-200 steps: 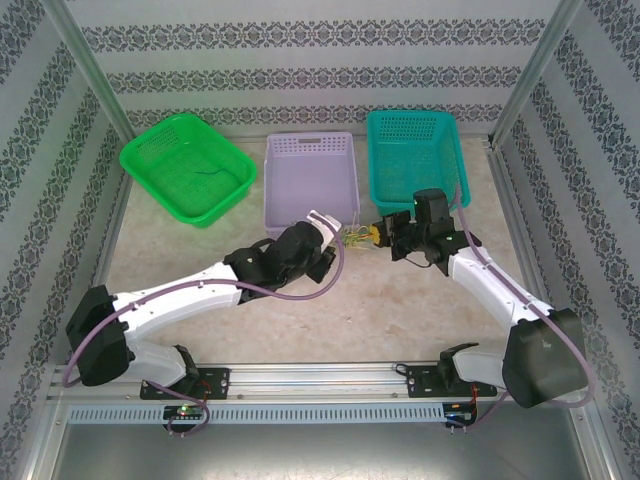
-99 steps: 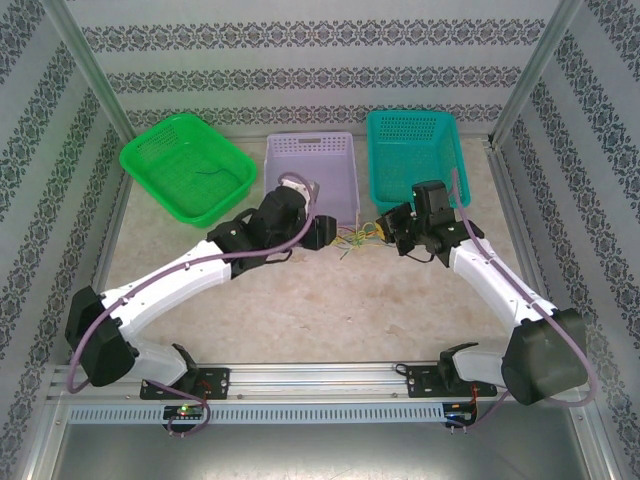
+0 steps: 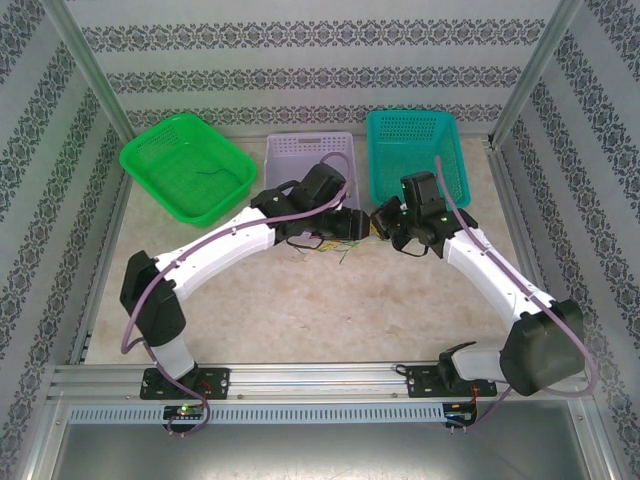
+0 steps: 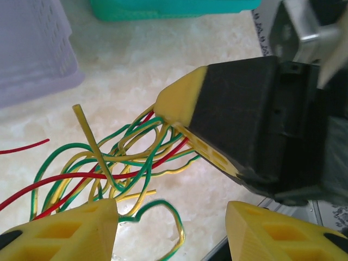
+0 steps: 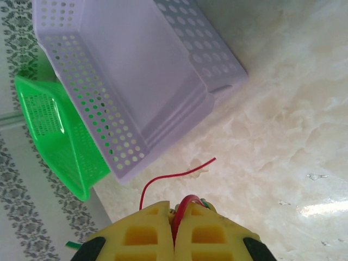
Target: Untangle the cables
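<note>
2 claws are seen nose to nose at mid-table, just in front of the lilac basket (image 3: 290,165) and teal basket (image 3: 400,145). The cables (image 4: 119,163) are found btwn them as 1 loose tangle of green, yellow and red strands, hanging above the table (image 3: 300,320).

The R claw (image 5: 174,212) is closed tight on 1 end of the tangle. Red and green strands are pinched btwn its yellow pads (image 5: 141,234). In the L wrist view the bundle is seen fanning out from its tip.

The L claw (image 4: 169,234) is seen w/ fingers well apart and nothing gripped. A green-yellow loop is draped into the gap, and some strands are partly hidden behind 1 finger (image 4: 65,228). 1 yellow strand is stuck up stiffly out of the tangle.

1 red strand (image 5: 176,174) is laid on the table near the lilac basket's corner; whether it is joined to the bundle can't be told. The green basket (image 3: 185,165) is set at the far L, w/ 1 dark strand (image 3: 212,176) inside it.
</note>
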You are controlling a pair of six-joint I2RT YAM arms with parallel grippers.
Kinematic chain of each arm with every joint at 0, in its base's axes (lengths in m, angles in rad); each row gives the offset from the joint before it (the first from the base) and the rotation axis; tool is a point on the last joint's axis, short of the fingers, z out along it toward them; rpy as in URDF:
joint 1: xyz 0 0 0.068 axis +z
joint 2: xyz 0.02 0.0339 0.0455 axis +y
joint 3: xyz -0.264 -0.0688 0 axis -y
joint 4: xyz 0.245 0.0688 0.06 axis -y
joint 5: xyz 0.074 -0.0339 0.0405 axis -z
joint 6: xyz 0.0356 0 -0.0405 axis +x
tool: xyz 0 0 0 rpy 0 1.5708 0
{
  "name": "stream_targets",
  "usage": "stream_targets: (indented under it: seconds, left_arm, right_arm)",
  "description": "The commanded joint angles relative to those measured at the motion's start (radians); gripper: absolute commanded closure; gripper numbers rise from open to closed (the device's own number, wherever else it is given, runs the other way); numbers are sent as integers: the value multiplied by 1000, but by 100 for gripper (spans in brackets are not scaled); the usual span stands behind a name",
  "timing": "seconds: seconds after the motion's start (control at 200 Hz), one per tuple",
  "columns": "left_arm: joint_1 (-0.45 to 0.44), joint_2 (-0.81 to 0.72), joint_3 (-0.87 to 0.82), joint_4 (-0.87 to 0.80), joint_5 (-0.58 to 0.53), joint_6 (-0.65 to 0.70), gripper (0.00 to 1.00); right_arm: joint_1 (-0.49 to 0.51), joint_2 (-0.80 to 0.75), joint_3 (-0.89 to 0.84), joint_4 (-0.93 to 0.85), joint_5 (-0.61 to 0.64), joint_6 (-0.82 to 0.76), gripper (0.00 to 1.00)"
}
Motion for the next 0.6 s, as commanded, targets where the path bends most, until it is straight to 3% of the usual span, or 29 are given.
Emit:
stream_targets:
  seconds: [0.0, 0.115, 0.295, 0.595]
  left_arm:
    - [-7, 18, 55, -125, 28, -199, 45]
    - [-7, 23, 95, -183, 16, -301, 49]
    - [-7, 110, 255, -391, -28, -176, 49]
    - [-29, 151, 263, -379, -70, -91, 55]
  right_arm:
    - [14, 8, 30, -22, 63, -88, 100]
    - [18, 11, 22, 29, 95, -122, 100]
    - [26, 49, 64, 31, 92, -116, 100]
    - [22, 77, 85, 18, 43, -32, 100]
